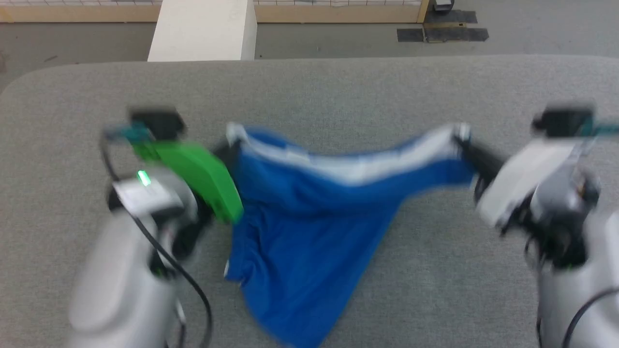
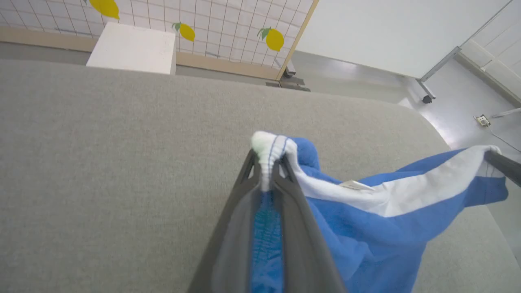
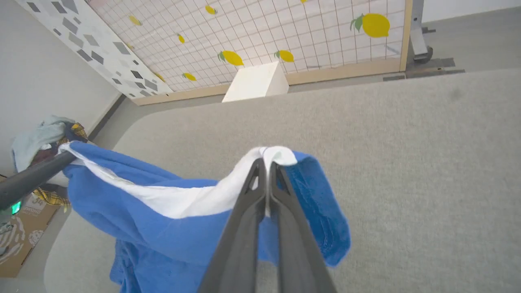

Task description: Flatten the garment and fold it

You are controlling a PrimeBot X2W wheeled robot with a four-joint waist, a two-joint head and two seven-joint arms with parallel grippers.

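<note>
The left gripper [image 1: 231, 144] at nine o'clock and the right gripper [image 1: 463, 144] at three each pinch tight one end of the blue shorts [image 1: 309, 227] along the white stripe [image 1: 358, 166] — stretched over the grey table [image 1: 309, 87], likely so wrinkles drop out before laying flat.

Blue shorts [image 1: 309, 217] with a broad white stripe hang stretched between two robot grippers above a grey fabric-covered table [image 1: 338, 92], the loose blue cloth sagging down to the table near the bottom edge. The left gripper [image 1: 231, 145], on an arm with a bright green cover [image 1: 200, 176], pinches the stripe's left end, and the right gripper [image 1: 464, 145] pinches its right end. Both arms look blurred, and a white block [image 1: 203, 29] stands on the floor beyond the table.
</note>
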